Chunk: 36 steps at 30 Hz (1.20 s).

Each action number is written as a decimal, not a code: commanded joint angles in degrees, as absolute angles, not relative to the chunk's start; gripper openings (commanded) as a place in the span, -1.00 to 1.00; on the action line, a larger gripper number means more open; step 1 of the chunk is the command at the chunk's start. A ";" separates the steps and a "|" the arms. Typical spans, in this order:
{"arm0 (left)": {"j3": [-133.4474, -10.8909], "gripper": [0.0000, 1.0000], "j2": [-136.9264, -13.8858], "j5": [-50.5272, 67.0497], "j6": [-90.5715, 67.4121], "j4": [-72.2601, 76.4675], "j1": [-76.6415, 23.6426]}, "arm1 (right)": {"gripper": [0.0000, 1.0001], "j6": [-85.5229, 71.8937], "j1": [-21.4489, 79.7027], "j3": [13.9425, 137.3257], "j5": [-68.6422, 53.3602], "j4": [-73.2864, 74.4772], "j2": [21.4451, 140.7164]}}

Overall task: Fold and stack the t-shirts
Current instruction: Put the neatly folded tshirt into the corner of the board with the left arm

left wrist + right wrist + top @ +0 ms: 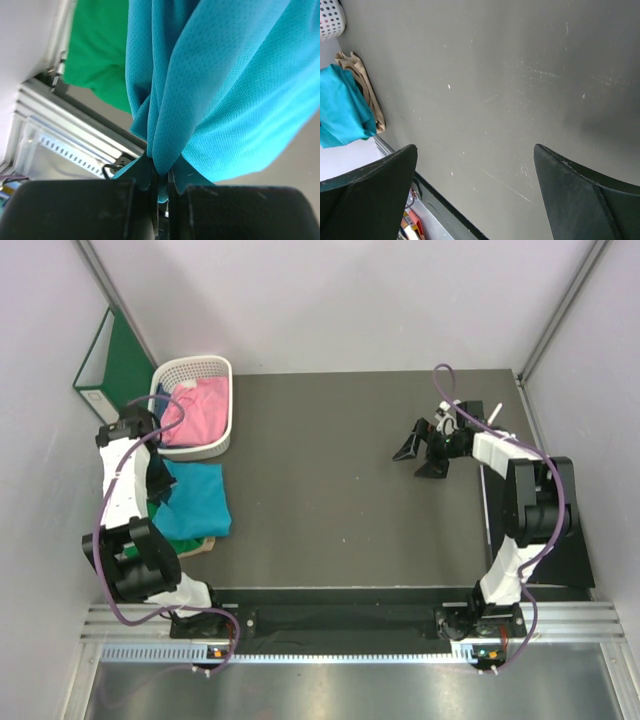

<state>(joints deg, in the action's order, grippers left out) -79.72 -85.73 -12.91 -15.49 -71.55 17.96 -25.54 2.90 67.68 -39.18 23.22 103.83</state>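
A teal t-shirt (pixel 203 497) lies bunched on top of a green t-shirt (pixel 183 531) at the table's left edge. My left gripper (pixel 163 490) hangs over that pile and is shut on a pinched fold of the teal t-shirt (pixel 225 90); the left gripper's (pixel 162 175) jaws meet on the cloth. Green t-shirt (pixel 97 55) cloth shows behind the fold. A pink t-shirt (pixel 200 408) sits crumpled in the basket. My right gripper (pixel 420 460) is open over bare table at the far right. Nothing lies between the right gripper's (pixel 475 155) wide-set fingers.
A white lattice basket (pixel 227 430) stands at the back left, with a green ring binder (pixel 125 365) upright against the wall beside it. A tan cloth (pixel 364 85) pokes out under the shirt pile. The dark table (pixel 340 490) stretches between the arms.
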 commanded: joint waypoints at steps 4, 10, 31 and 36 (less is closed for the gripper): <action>-80.95 -1.00 -82.62 -23.55 -16.70 -71.37 21.44 | 0.99 -25.22 3.95 70.75 -40.78 23.29 105.20; -79.45 -1.00 -82.88 -27.86 -17.14 -70.05 22.41 | 0.99 -25.49 3.96 70.84 -41.04 23.73 105.82; -84.72 0.66 -99.57 -37.08 -20.73 -68.81 22.85 | 1.00 -25.84 4.04 71.46 -41.40 23.91 107.23; -87.01 0.98 -94.51 -36.66 -21.27 -67.68 22.76 | 0.99 -25.75 4.04 71.19 -41.13 23.64 107.05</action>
